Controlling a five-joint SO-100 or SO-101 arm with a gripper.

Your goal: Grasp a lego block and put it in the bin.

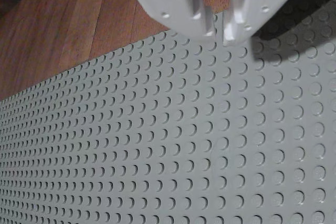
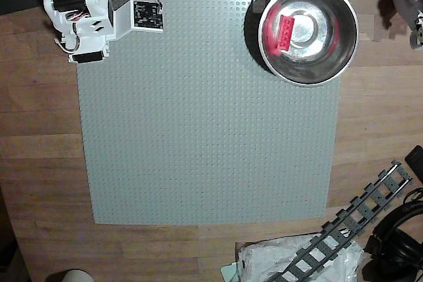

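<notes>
your red lego block lies inside the steel bowl (top right in the overhead view), while your gripper hangs nearly closed and empty over the grey baseplate.

surface: wooden table
on it: grey baseplate lay flat
beside baseplate's lower right corner: toy track, plastic bag

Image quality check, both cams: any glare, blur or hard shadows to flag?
Overhead view: bowl shows bright specular glare and a red reflection of the brick. Wrist view: gripper is overexposed and soft, throwing a dark shadow on the baseplate; distant studs blur.
</notes>
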